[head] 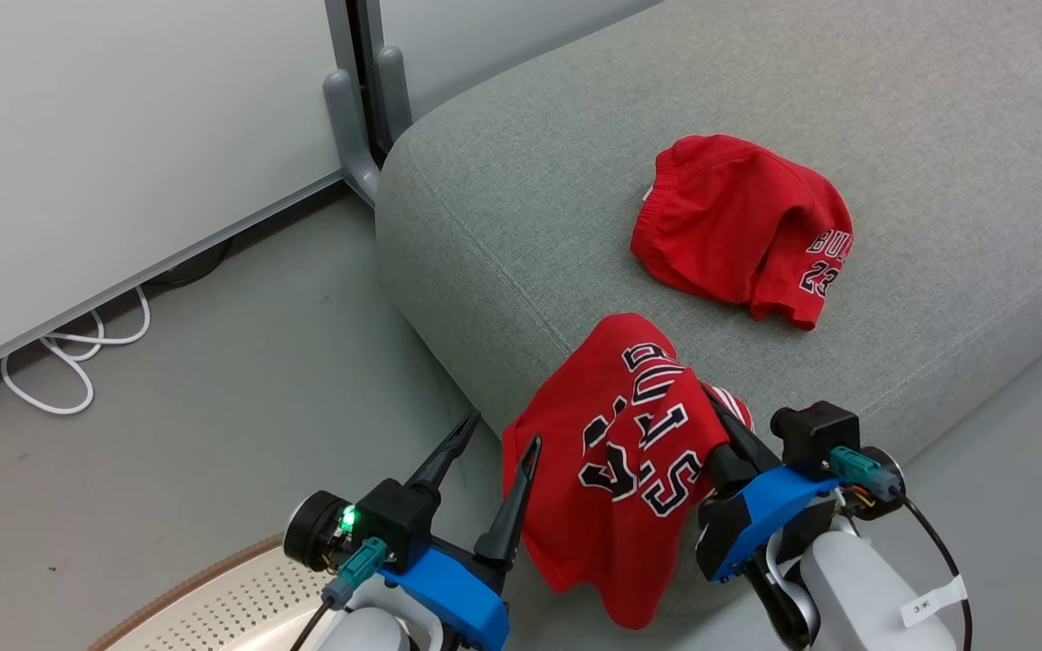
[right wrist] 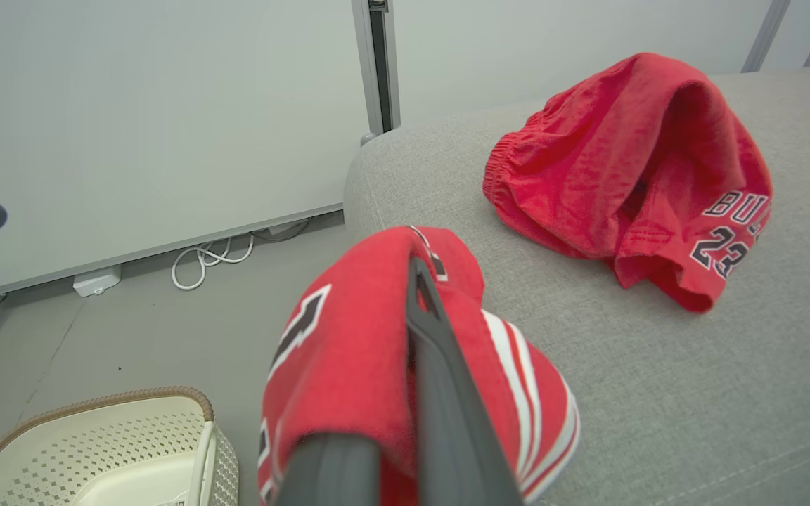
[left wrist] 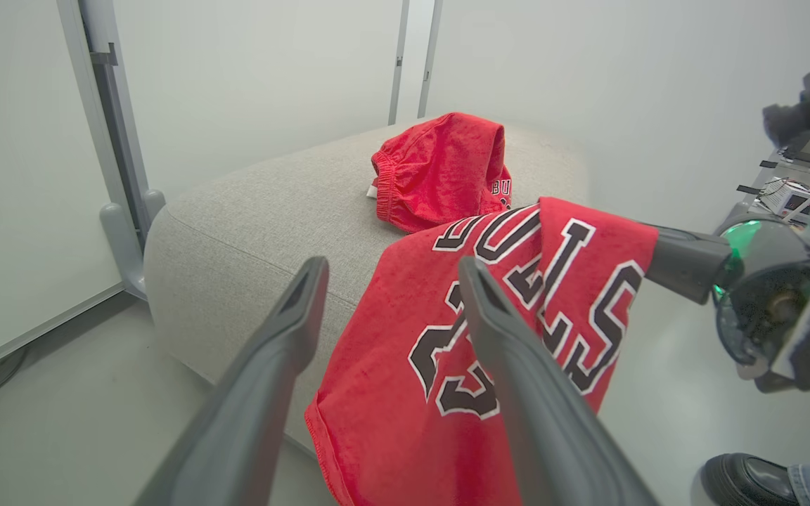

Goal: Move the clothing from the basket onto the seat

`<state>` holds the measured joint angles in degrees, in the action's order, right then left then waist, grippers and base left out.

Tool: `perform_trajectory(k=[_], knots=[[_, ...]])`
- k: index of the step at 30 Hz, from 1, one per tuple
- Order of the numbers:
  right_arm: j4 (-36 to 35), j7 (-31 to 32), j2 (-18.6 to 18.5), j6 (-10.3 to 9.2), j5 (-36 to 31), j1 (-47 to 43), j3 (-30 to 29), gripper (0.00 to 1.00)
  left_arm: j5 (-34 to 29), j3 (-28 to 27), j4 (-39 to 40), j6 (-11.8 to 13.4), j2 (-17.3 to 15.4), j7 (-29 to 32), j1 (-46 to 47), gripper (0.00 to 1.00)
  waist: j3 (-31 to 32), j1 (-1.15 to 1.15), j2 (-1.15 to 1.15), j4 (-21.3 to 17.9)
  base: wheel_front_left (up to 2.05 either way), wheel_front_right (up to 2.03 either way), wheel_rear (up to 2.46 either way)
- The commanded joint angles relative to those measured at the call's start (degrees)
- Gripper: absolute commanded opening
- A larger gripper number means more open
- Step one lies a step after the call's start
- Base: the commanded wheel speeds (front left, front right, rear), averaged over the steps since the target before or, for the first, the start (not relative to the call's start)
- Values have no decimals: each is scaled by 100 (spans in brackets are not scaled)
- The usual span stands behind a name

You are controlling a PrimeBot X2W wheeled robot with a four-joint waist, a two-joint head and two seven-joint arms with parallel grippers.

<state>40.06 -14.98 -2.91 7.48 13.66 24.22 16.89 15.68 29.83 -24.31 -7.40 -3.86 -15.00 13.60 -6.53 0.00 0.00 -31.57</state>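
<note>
R hand (head: 718, 418) clamped on jersey (head: 611, 470), hanging at near edge of seat (head: 521, 226), mostly off it. Shorts (head: 738, 226) lying mid-seat. L hand (head: 503, 432) wide, empty, just beside. Carry well inward before release, else prob. slides to floor (head: 259, 380).

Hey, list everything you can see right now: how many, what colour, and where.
sofa: one, light grey, ahead of the robot
shorts: one, red, lying on the sofa
jersey: one, red with black-and-white lettering, hanging at the sofa's front edge
basket: one, cream with brown rim, floor, by the left hand
cable: one coil, white, floor by the wall
panel foot: one, grey, floor beside the sofa
shoe: one, black, floor, left wrist view's corner
left hand: one, dark, open beside the jersey
right hand: one, dark, shut on the jersey
</note>
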Motion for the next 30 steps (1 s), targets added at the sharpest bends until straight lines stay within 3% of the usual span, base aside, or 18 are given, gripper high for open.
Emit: perform_trajectory(k=[1, 9, 19, 30], knots=[[-44, -30, 3, 3, 12, -45, -18, 0, 32, 6, -11, -6, -51, -27, 115, 100, -10, 0, 0, -1, 0, 0, 0], [-66, -29, 3, 3, 84, 78, -22, 0, 69, 42, 32, -7, -129, -27, 154, 100, -84, 0, 0, -7, 0, 0, 0], [-42, -30, -92, 3, -297, 1059, -167, 0, -54, 13, 183, -7, -304, -27, 218, 100, -427, 0, 0, -59, 0, 0, 0], [-88, 46, -766, 3, -201, 2610, -829, 0, -222, 63, 639, -7, -711, -27, 383, 100, -1199, 0, 0, 37, 0, 0, 0]])
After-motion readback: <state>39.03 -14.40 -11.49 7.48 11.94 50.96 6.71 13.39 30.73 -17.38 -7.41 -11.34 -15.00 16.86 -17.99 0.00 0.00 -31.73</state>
